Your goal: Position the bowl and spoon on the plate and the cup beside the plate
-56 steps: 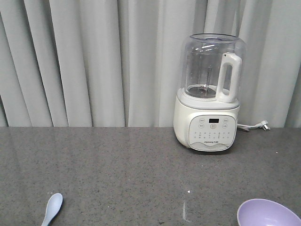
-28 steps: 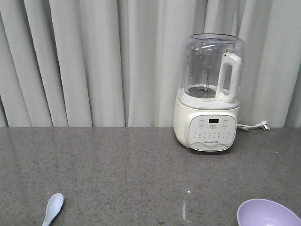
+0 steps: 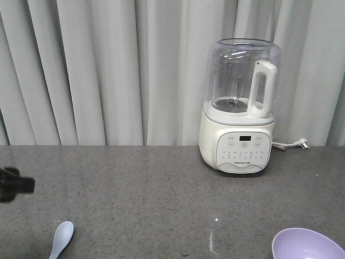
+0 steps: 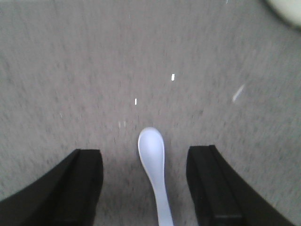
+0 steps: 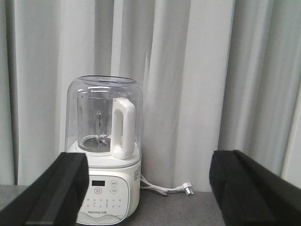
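- Left wrist view: my left gripper [image 4: 145,162] is spread wide and holds nothing. The spoon [image 4: 154,176], pale blue-white, lies flat on the grey speckled counter [image 4: 141,61] in the gap between the two black fingers, touching neither, with its scoop pointing away from the camera.
- Front view: the lavender bowl [image 3: 307,245] sits on the counter at the lower right, partly cut off by the frame edge and well apart from the spoon at the lower left.
- A dark blurred shape [image 3: 13,184] shows at the left edge (probably part of my left arm, though I cannot be sure).
- Right wrist view: my right gripper [image 5: 149,188] is also wide open and empty. It is raised and faces a white blender [image 5: 106,155] with a clear jar, which stands in front of a pale pleated curtain [image 5: 197,70].
- Progress, as I judge it: nothing is arranged yet. The spoon and bowl both rest on the bare counter, and the plate and cup appear in no view, so I cannot say where they are. Closing on the spoon looks like the step in hand; every placement remains.
- Count: one spoon, one bowl, one blender, two grippers, no plate and no cup in view.
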You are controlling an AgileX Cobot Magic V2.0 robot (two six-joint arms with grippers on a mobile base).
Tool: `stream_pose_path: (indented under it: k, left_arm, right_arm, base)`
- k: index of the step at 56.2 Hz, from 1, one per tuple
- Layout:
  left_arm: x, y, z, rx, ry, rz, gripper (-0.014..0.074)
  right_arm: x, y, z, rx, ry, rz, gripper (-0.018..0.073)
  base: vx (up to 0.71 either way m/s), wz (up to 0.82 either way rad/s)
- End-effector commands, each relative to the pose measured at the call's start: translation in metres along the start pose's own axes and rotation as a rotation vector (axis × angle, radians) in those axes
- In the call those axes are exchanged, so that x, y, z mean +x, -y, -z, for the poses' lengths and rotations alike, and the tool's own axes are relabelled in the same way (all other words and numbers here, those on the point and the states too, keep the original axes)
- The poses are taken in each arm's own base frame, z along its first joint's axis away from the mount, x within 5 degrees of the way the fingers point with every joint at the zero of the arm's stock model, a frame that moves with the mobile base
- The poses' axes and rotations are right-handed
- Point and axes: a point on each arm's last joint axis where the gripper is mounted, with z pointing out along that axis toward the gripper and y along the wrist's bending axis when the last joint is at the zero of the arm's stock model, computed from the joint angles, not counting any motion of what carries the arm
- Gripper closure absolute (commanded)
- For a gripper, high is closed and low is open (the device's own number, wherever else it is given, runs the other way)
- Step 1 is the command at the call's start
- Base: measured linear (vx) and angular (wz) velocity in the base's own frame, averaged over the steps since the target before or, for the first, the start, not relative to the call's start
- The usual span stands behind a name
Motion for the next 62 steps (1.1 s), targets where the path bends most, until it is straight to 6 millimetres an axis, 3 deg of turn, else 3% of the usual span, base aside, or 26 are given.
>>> stream_pose_path:
  k: [1,9,16,27,43,62]
  left_arm:
    - [0.005,-0.001,-0.021,0.003,-0.067,0.011,0.0113]
    - [0.030,0.000,-0.064,0.021,-0.225,0.034,0.0113]
    - [0.035,0.010,-0.082,0.039,-0.261,0.005,0.0113]
    - [0.037,0.025,-0.094,0.052,-0.261,-0.063,0.0113]
    - [0.046,0.020,-0.116,-0.026,-0.320,-0.065,0.0113]
    - [0.039,0.021,-0.128,-0.035,-0.398,-0.052,0.0121]
  right_arm:
    - [-0.014,0.001,0.001,0.003,0.085,0.008,-0.0013]
    - [-0.013,0.001,0.001,0.004,0.068,0.008,-0.0013]
    - [-0.012,0.001,0.001,0.005,0.059,0.008,-0.0013]
    - [-0.010,0.001,0.001,0.005,0.041,0.008,-0.0013]
    - [-0.009,0.001,0.001,0.006,0.029,0.008,-0.0013]
    - [-0.007,0.001,0.001,0.008,0.007,0.014,-0.0013]
  base:
    - [0.00,0.00]
    - [0.00,0.00]
    - [0.00,0.00]
    - [0.00,0.00]
    - [0.00,0.00]
    - [0.00,0.00]
